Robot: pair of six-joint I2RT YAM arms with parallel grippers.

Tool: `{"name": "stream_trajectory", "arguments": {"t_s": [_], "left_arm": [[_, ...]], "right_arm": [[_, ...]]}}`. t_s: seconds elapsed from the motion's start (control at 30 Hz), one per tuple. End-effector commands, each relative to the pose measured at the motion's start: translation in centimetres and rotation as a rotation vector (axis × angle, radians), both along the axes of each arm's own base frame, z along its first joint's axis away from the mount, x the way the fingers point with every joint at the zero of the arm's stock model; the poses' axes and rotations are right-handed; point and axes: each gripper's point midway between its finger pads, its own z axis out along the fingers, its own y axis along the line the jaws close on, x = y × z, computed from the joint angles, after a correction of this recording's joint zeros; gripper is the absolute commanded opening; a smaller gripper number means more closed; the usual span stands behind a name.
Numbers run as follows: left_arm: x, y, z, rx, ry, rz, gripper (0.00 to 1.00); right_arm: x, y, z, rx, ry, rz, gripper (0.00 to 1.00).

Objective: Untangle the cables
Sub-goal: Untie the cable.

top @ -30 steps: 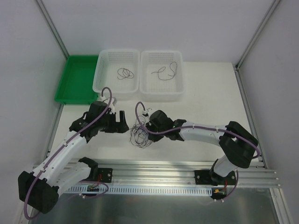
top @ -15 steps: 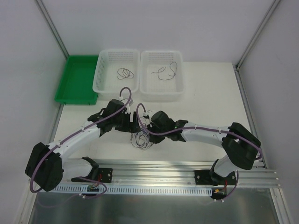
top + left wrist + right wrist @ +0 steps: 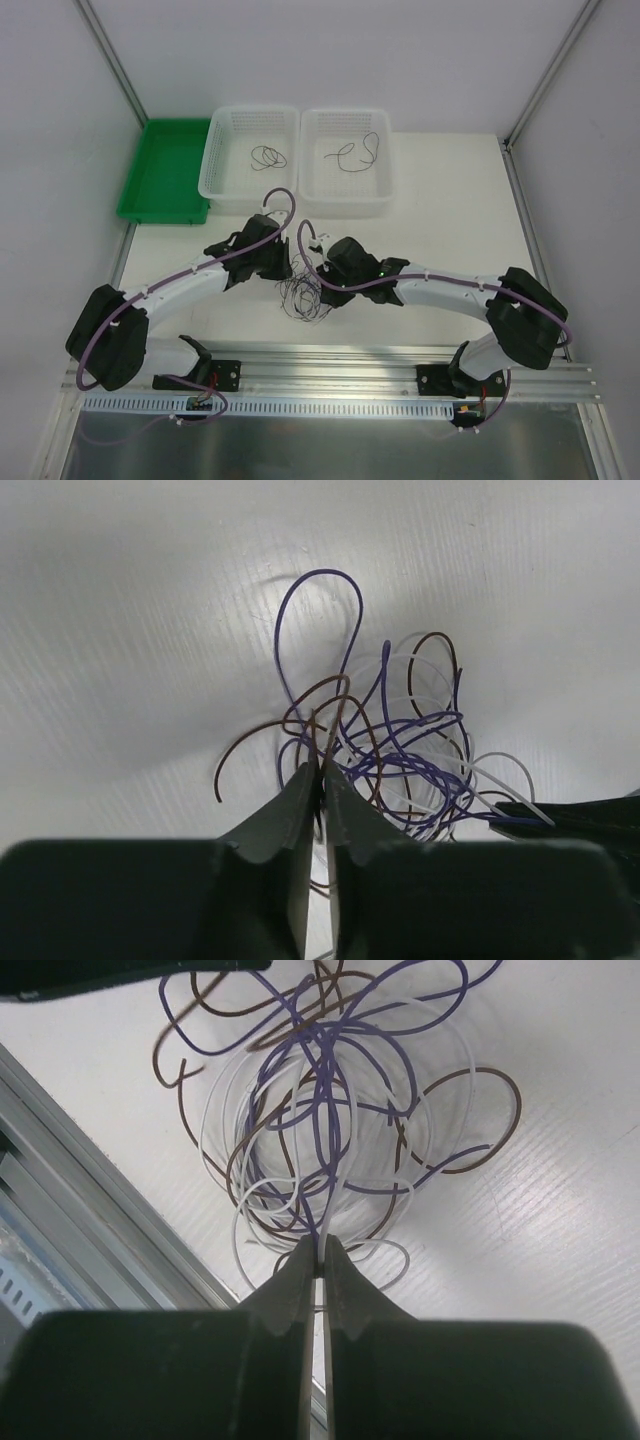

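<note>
Where the cables (image 3: pixel 302 294) lie as a loose tangle on the white counter (image 3: pixel 450 200), near its front rail (image 3: pixel 350 360), they are flanked by both arms. The left arm (image 3: pixel 190 280) is folded with its elbow swung far out to the left and its forearm stretched up and to the right, so that the wrist is brought down at the tangle's left edge. The right arm (image 3: pixel 440 290) is mirrored: its elbow is pushed out to the right and its forearm is laid almost level towards the left, the wrist being tipped down at the tangle's right edge. The left pincer (image 3: pixel 322 776) is seen pressed nearly together, only a thin slit being left, and a brown strand is pinched at its tips where the purple, brown and whitish loops begin. The right pincer (image 3: pixel 322 1252) is likewise pressed together, and a purple strand with a whitish one beside it is gripped between its tips, the other loops being fanned out ahead of it. The two pincers are held near each other, not touching, with the tangle between them. Farther back, two white baskets (image 3: pixel 299 150) are set side by side, a single dark cable being curled in each.
</note>
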Motion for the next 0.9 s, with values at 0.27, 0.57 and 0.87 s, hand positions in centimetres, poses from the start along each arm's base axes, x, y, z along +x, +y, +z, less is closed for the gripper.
{"name": "stream_trajectory", "arguments": {"t_s": [0.27, 0.57, 0.87], "left_arm": [[1.6, 4.9, 2.7, -0.003, -0.169, 0.291, 0.00], [0.6, 12.8, 5.3, -0.043, -0.280, 0.604, 0.00], [0.1, 16.6, 9.6, 0.042, -0.371, 0.702, 0.00]], "right_arm": [[2.2, -5.0, 0.1, -0.064, -0.069, -0.205, 0.01], [5.2, -17.5, 2.4, -0.096, -0.146, -0.614, 0.01], [5.1, -24.1, 6.4, -0.063, -0.232, -0.817, 0.01]]}}
